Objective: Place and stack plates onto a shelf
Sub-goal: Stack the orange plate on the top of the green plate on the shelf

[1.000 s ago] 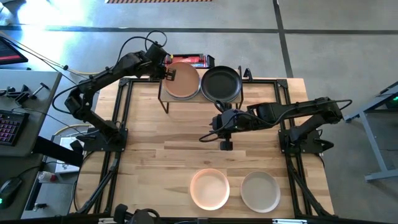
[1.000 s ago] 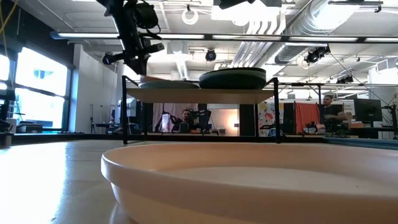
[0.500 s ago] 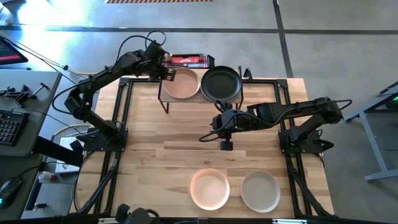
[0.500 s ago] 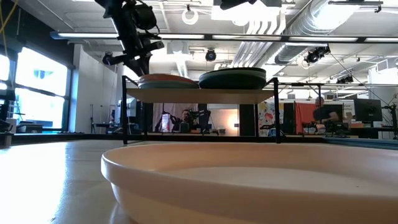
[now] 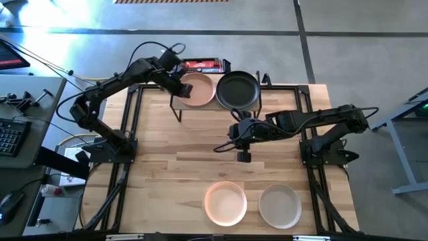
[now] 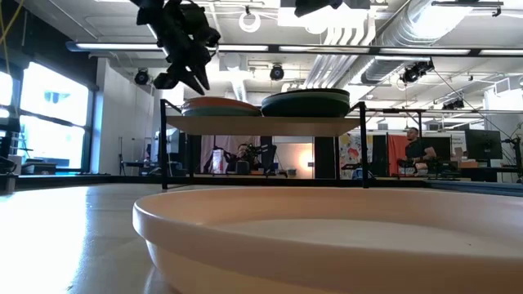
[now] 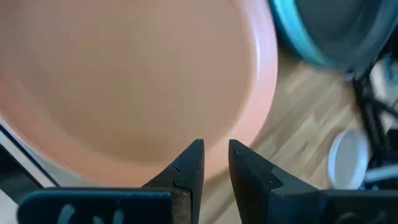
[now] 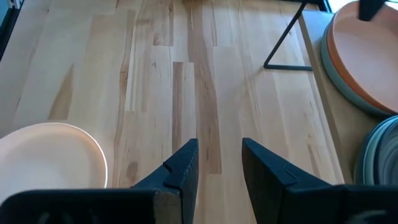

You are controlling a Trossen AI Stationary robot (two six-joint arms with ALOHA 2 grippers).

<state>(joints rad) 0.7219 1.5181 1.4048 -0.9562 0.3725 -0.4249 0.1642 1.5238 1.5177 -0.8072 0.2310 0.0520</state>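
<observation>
**Left claw parted above the shelf's peach stack**

The left claw (image 5: pixel 175 88) is seen above the left part of the shelf (image 5: pixel 215 105), its fingers (image 7: pixel 189 168) slightly parted and nothing held between them. Directly below it, a peach-pink plate (image 5: pixel 196 90) is found lying on top of a pale green one on the shelf's left half. Beside that stack, touching or nearly so, a black plate (image 5: pixel 237 90) is seen topping a second pile on the right half. The right claw (image 5: pixel 243 154) is held over the middle of the desk (image 5: pixel 174 174), fingers apart, empty. At the near edge of the desk, a peach-pink plate (image 5: pixel 225 203) and a cream-white plate (image 5: pixel 279 205) are left side by side.
</observation>
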